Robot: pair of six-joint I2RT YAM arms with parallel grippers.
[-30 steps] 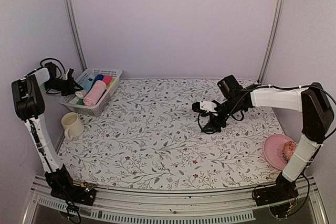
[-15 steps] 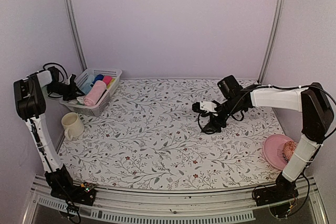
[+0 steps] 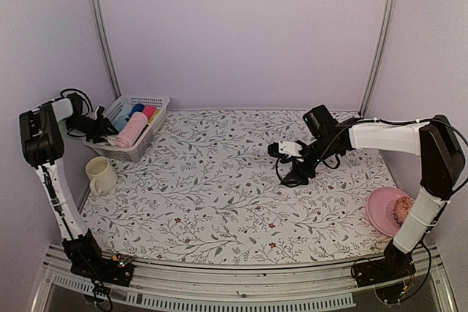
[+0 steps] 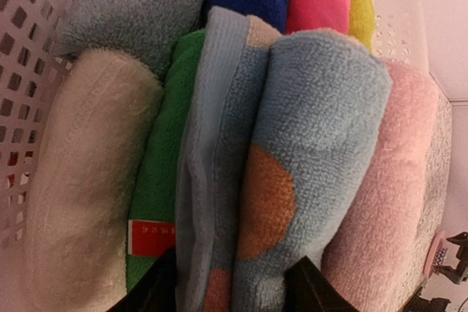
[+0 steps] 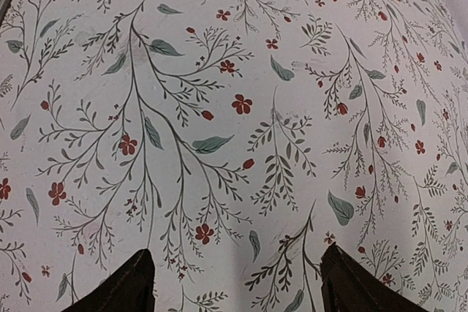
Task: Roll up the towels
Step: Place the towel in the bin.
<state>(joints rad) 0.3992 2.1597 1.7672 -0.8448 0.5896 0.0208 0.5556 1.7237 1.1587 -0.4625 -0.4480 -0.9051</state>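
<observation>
Eight towels (image 4: 88, 180), one basket (image 4: 29, 34) — left tool (image 4: 232, 286) straddles the spotted towel (image 4: 292, 144), grip unclear; right tool (image 5: 234, 283) agape, empty.

Your top view sits above and behind the arm bases, tilted down and forward, and takes in the whole table (image 3: 219, 202) up to the back wall. Your left wrist view hangs just over the basket (image 4: 29, 71) at the far left corner and looks down into it. It is so near that the towels (image 4: 314, 129) fill the frame, with the left gripper (image 4: 232, 291) only fingertips at the bottom edge. Your right wrist view looks down, close, on bare table right of the middle, with the right gripper (image 5: 238, 286) at its bottom edge. The top view shares the basket with the left wrist view and that patch of table with the right.
</observation>
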